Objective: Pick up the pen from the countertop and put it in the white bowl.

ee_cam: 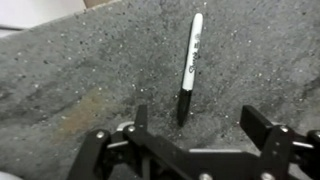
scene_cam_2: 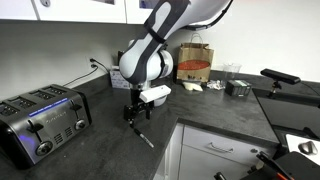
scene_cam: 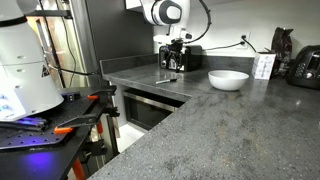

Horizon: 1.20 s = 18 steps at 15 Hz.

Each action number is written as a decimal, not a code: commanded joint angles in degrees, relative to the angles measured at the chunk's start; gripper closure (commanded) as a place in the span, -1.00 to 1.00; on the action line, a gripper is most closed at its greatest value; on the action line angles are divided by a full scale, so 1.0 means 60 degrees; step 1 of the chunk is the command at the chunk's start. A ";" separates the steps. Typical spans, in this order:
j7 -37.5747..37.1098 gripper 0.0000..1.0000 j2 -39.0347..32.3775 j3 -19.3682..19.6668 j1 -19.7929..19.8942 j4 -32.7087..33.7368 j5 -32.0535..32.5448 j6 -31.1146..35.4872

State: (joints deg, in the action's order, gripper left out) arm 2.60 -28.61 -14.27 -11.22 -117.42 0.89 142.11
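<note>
The pen (ee_cam: 190, 60) lies flat on the dark speckled countertop (ee_cam: 70, 70). In the wrist view it has a light barrel and a dark cap, and the cap end points at my gripper (ee_cam: 200, 125). The gripper is open and empty, and the cap tip lies just ahead of the gap between the fingers. In both exterior views the gripper (scene_cam: 172, 62) (scene_cam_2: 133, 112) hangs just above the counter, with the pen (scene_cam: 167, 80) (scene_cam_2: 145, 135) beside it. The white bowl (scene_cam: 228, 79) stands empty to one side. It shows partly behind the arm (scene_cam_2: 157, 93).
A toaster (scene_cam_2: 40, 120) (scene_cam: 305, 65) stands on the counter, with a small white box (scene_cam: 263, 66) next to the bowl. A paper bag (scene_cam_2: 195, 62) stands by the wall. A black table with orange-handled tools (scene_cam: 60, 125) is beside the counter edge.
</note>
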 commanded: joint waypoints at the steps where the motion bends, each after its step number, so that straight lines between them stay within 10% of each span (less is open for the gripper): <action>1: -0.0115 -1.00 -0.0684 0.0262 -0.0336 0.0852 0.0065 -0.0513; 6: -0.0241 -0.87 -0.1374 0.0488 -0.0552 0.1391 0.0113 -0.0703; 18: -0.0260 0.99 -0.1549 0.0646 -0.0840 0.1727 0.0398 -0.0993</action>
State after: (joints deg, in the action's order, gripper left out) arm 2.05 -38.09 -10.80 -15.11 -107.85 2.24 137.94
